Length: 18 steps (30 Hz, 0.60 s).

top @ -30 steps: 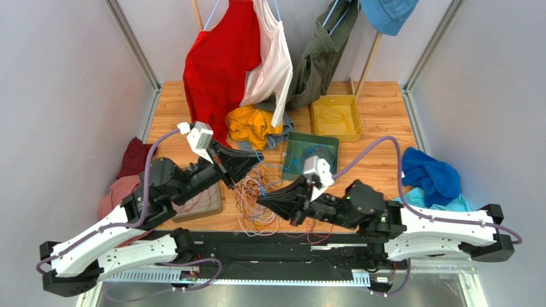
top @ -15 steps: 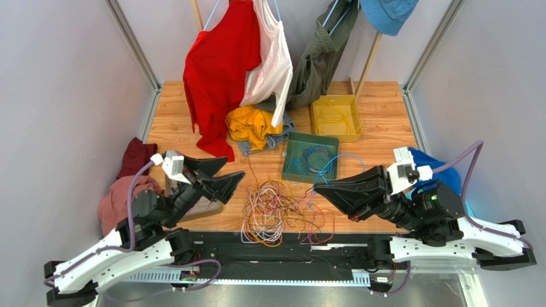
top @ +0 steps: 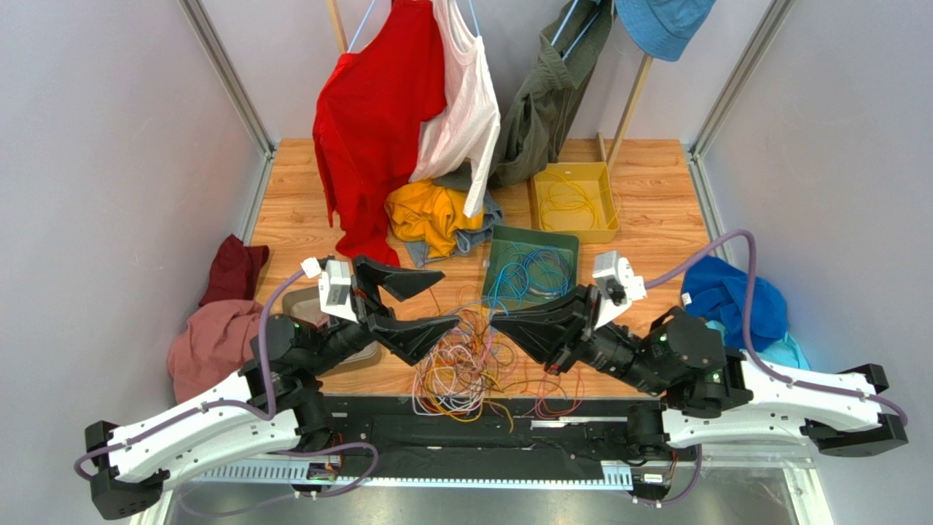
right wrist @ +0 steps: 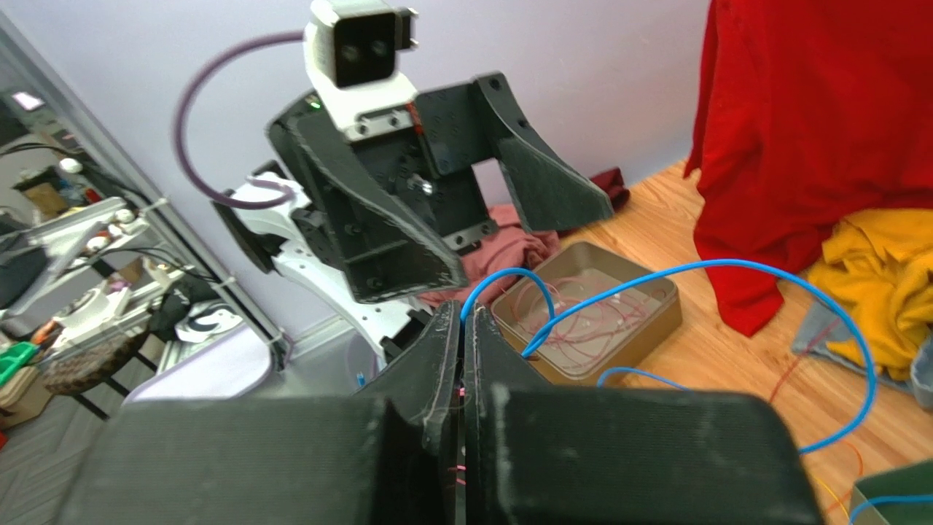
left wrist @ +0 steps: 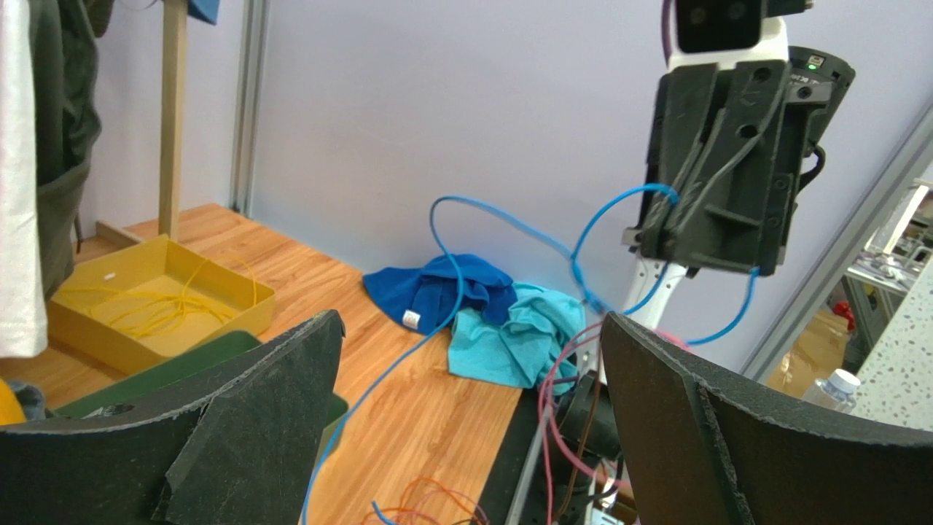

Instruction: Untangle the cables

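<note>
Above the cables (top: 473,370) on the counter (top: 648,197), the right end effector (top: 502,322) clamps a blue cable (right wrist: 712,263); the left end effector (top: 444,303) stands spread wide.

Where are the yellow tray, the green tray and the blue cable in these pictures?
yellow tray (top: 578,234): top view, on its near rim.
green tray (top: 534,232): top view, on its far rim.
blue cable (right wrist: 706,264): right wrist view, on the top of its long arc.
</note>
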Available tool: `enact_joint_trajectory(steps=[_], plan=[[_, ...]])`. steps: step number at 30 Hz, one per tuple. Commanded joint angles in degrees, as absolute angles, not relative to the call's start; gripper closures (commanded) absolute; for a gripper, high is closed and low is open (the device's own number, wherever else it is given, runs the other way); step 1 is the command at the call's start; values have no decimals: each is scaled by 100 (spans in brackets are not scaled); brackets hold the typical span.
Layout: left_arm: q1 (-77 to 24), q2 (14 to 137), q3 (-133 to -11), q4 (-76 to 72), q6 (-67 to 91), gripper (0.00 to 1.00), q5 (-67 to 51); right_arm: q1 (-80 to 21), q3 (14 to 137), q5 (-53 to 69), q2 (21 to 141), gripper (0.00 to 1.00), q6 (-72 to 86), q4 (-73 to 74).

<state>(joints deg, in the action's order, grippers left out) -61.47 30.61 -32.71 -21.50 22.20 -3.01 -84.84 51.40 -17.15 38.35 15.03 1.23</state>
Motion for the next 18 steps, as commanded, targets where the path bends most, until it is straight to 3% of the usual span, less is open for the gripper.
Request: enact_joint_trajectory(steps=[1,18], plan=[[-6161,3120,-3463,-2812,1995,3,-528,-8481,5080,-2180,4060,100,1722,-228],[-6161,3665,-3191,-2944,2021,2,-844,-8481,5106,-1828,4351,100,1767,-527]])
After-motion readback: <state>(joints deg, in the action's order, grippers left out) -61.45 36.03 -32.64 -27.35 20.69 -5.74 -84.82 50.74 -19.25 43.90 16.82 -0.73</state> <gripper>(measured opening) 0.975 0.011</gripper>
